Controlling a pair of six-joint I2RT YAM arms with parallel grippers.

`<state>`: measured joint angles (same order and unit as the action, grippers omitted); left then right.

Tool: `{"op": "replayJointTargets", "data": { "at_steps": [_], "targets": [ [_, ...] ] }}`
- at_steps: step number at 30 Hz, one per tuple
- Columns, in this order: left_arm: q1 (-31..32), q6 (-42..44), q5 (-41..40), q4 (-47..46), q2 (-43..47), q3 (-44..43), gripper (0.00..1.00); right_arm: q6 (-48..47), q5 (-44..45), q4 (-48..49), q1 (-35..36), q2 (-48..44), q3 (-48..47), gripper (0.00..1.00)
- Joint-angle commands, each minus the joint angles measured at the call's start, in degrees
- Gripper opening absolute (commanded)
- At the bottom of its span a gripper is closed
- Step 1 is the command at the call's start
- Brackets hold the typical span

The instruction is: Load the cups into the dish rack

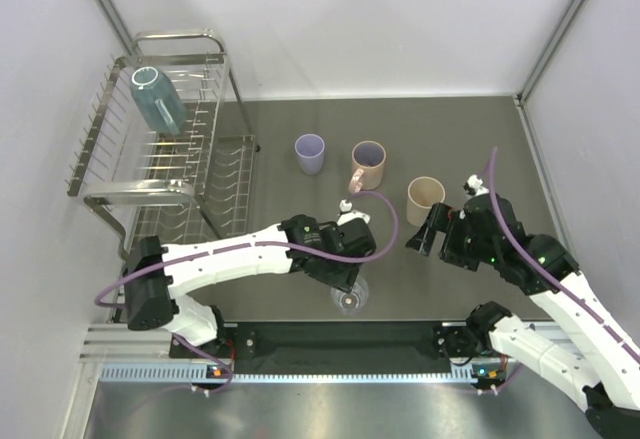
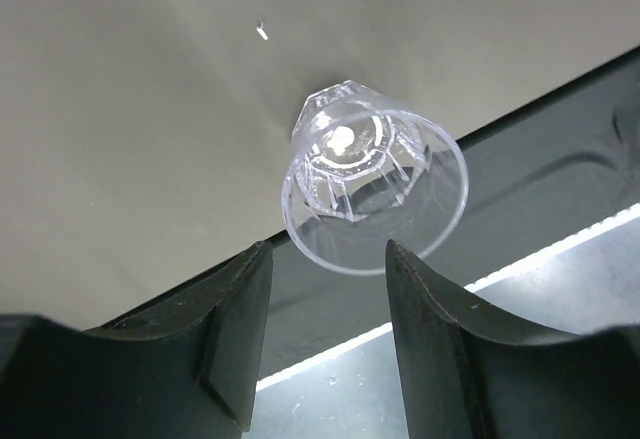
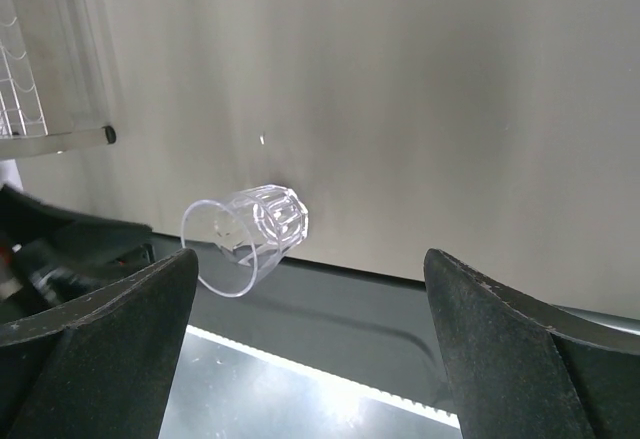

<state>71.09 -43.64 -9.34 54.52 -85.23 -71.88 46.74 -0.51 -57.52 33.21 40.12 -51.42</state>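
One teal-blue cup (image 1: 157, 101) sits in the dish rack (image 1: 105, 144); the clear glass (image 2: 372, 184) stands at the counter's (image 1: 470, 139) near edge. To straddle its rim, my left jaws hang half spread just short of it, gripping nothing, while my right jaws gape wide, empty.

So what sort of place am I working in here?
Probably a lab test booth, not a kitchen: bare white walls around a grey table, arms bolted to a metal rail, a dish rack and loose cups set out.
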Motion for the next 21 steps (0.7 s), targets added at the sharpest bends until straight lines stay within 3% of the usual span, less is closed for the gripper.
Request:
{"op": "replayJointTargets", "data": {
  "at_steps": [1,15,21],
  "targets": [
    [-1.56,-1.53,1.87,0.58,-1.16,-1.60,0.54,0.89,-0.63,-0.49,-0.34,-0.83,-0.79,0.94],
    [-3.85,-0.22,4.86,1.03,-6.97,-0.11,0.48,1.68,-0.98,-2.07,-0.34,-1.45,0.70,0.96],
    [-4.47,0.83,5.47,0.06,-7.76,1.30,0.44,6.95,-0.36,-3.48,-0.34,-1.62,1.50,1.00]
  ]
}}
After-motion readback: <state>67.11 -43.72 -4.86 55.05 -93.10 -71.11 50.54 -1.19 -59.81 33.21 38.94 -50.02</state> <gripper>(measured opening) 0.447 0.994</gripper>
